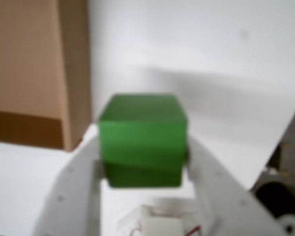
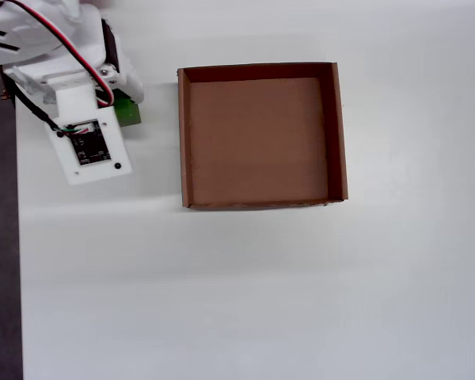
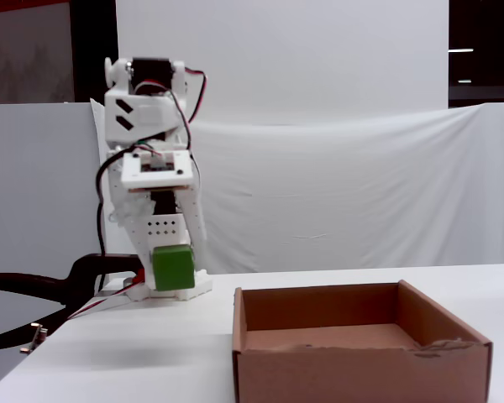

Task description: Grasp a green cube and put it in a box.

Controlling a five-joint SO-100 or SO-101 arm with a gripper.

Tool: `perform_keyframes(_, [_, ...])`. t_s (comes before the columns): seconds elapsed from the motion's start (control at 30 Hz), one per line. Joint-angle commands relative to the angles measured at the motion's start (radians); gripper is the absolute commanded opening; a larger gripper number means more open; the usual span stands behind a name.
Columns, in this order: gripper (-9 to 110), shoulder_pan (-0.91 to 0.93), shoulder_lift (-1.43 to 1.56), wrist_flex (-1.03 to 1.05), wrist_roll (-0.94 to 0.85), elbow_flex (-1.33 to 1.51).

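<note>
The gripper point(image 1: 143, 162) pinches the green cube point(image 1: 142, 140) between its two white fingers, one on each side face, so the cube cannot slip down. In the fixed view the cube point(image 3: 172, 268) hangs clearly above the table point(image 3: 134, 353), to the left of the box point(image 3: 361, 357) and higher than its walls. I think this height is kept so the cube can pass over the near wall. In the overhead view the box point(image 2: 184, 134) is empty, so the placing is not yet done.
</note>
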Motion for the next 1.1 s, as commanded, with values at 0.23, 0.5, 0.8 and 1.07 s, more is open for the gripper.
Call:
perform_keyframes(0.23, [13, -0.245, 0.049, 0.046, 0.012, -0.137])
perform_keyframes(0.5, [14, -0.362, -0.098, 0.071, 0.017, -0.275])
perform_keyframes(0.8, [14, -0.371, -0.334, 0.041, 0.018, -0.426])
perform_keyframes(1.07, [14, -0.405, -0.494, 0.057, 0.028, -0.538])
